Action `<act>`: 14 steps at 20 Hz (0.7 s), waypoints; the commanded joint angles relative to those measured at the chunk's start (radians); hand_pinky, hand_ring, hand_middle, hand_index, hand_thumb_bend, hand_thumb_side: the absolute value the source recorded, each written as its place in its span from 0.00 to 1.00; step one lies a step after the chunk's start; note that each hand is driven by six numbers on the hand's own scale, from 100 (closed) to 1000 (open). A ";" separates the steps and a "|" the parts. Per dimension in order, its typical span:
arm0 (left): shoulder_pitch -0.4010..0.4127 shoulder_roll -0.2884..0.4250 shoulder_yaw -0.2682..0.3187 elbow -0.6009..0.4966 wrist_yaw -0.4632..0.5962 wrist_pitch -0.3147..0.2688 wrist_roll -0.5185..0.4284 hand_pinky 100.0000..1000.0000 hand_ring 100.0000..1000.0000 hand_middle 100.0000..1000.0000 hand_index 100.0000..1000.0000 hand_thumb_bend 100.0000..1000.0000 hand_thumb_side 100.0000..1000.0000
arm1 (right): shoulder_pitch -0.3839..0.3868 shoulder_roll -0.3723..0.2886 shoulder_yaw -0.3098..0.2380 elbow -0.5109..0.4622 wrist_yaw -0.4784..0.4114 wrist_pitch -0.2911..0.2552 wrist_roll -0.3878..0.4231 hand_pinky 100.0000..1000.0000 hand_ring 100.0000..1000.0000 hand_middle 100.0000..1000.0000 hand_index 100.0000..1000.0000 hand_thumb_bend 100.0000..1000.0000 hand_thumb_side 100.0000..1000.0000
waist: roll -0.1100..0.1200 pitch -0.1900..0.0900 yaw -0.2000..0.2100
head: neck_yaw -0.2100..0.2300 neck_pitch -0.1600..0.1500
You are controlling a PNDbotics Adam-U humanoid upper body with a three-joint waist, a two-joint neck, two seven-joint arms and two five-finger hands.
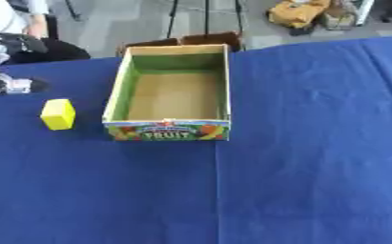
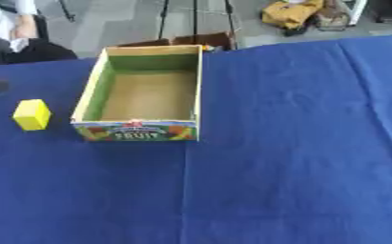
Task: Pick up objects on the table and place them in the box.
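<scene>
A yellow block [image 1: 58, 114] stands on the blue tablecloth, just left of the box. The open cardboard box [image 1: 117, 93] has green inner walls, a brown floor and a "FRUIT" print on its near wall; only its bare floor shows inside. My left hand [image 1: 14, 85] shows as a black and silver shape at the left edge, a little above and to the left of the block and apart from it. Whether its fingers are curled I cannot make out. My right hand shows in neither view.
The blue table [image 1: 315, 167] stretches wide to the right of the box and in front of it. Beyond the far edge are a seated person [image 1: 32, 28], stand legs [image 1: 205, 19] and a yellow bag [image 1: 297, 12] on the floor.
</scene>
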 commanded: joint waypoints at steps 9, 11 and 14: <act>-0.066 -0.032 -0.010 0.127 -0.086 0.039 -0.138 0.90 1.00 1.00 1.00 0.49 0.68 | -0.016 -0.025 0.002 -0.018 -0.012 -0.004 0.011 0.67 0.66 0.62 0.79 0.00 1.00 | 0.016 -0.016 -0.023 | 0.022 -0.026; -0.074 -0.038 -0.010 0.139 -0.121 0.040 -0.140 0.90 1.00 1.00 1.00 0.49 0.67 | -0.017 -0.025 0.003 -0.018 -0.013 -0.005 0.013 0.67 0.66 0.62 0.79 0.00 1.00 | 0.018 -0.013 -0.027 | 0.024 -0.026; -0.084 -0.047 -0.004 0.152 -0.174 0.040 -0.125 0.90 1.00 1.00 1.00 0.45 0.65 | -0.019 -0.026 0.004 -0.018 -0.016 -0.005 0.016 0.67 0.66 0.61 0.78 0.00 1.00 | 0.021 -0.005 -0.033 | 0.031 -0.030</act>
